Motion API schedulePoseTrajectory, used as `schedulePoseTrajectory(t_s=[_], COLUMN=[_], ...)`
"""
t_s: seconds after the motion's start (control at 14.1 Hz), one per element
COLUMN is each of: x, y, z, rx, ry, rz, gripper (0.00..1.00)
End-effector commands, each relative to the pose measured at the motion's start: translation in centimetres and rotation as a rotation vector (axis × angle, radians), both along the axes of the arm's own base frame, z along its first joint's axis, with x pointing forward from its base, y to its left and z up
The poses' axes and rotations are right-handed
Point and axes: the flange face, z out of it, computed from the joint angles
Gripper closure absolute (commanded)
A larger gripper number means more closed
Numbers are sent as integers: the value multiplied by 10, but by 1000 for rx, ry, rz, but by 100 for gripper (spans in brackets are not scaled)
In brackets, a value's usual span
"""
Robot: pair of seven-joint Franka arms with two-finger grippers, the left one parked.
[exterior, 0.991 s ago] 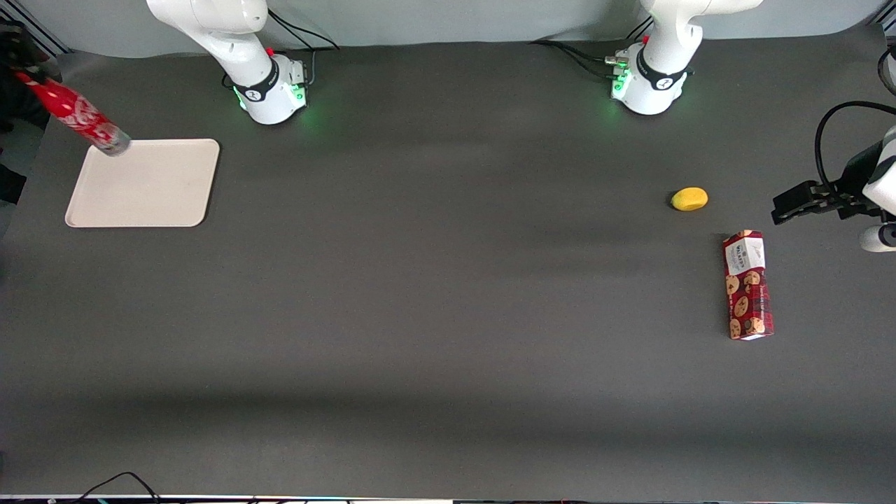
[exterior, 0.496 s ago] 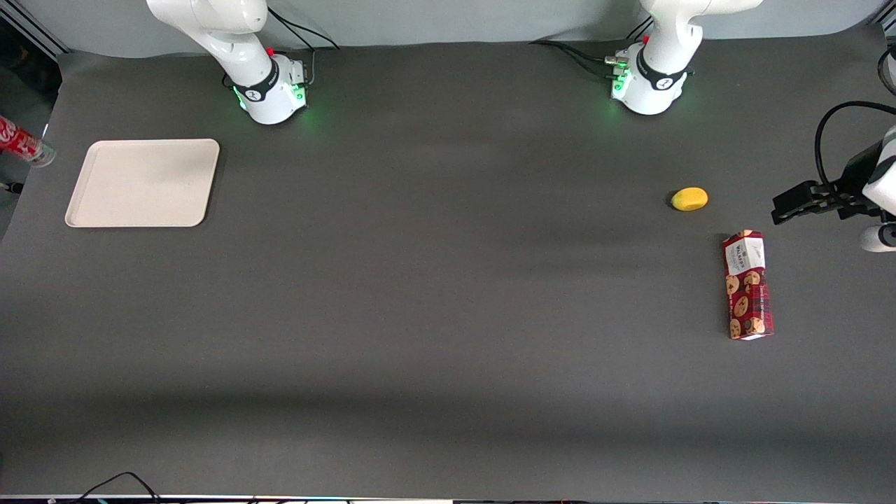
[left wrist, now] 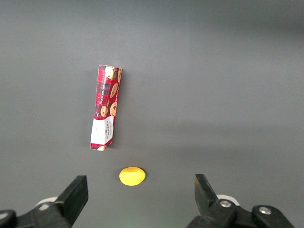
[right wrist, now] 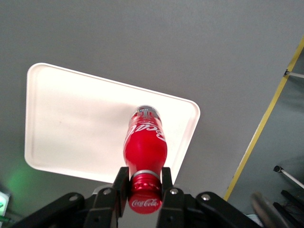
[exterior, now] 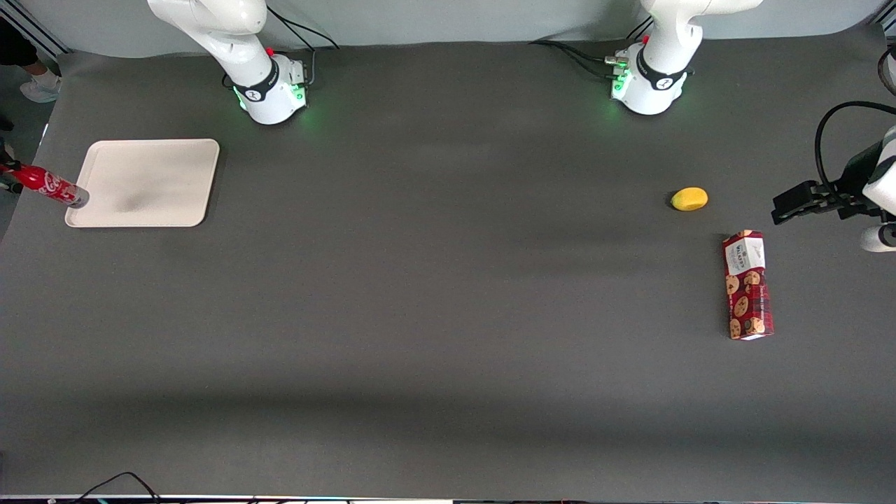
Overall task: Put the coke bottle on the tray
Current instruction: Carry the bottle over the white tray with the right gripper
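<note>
My right gripper (right wrist: 142, 183) is shut on the neck of the coke bottle (right wrist: 144, 145), a slim red bottle with a white script logo and a red cap. In the front view the coke bottle (exterior: 46, 185) hangs tilted at the working arm's end of the table, its clear base over the edge of the tray (exterior: 143, 182). The gripper itself is mostly out of the front view. In the right wrist view the cream-white tray (right wrist: 71, 118) lies flat below the bottle, with the bottle's base over a corner of it.
A yellow lemon-like object (exterior: 689, 199) and a red cookie box (exterior: 747, 285) lie toward the parked arm's end of the table. A yellow floor line (right wrist: 266, 118) runs past the table edge close to the tray.
The bottle swung off past the table's end half a second ago and has come back toward the tray, now lower and farther from the front camera than one second ago.
</note>
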Motion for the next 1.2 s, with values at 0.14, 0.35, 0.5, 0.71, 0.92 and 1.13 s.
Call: schedulePoseTrajectory(t_s=[0.14, 0.35, 0.5, 0.71, 0.92, 1.13], x=[-23, -28, -36, -45, -47, -45], y=[-24, -35, -42, -54, -56, -55], z=[-47, -67, -70, -79, -86, -88], rx=[-26, 7, 12, 5, 11, 12], ry=[-24, -28, -23, -20, -8, -5], rz=[34, 28, 22, 23, 16, 16], gripper=[100, 100, 100, 100, 71, 22])
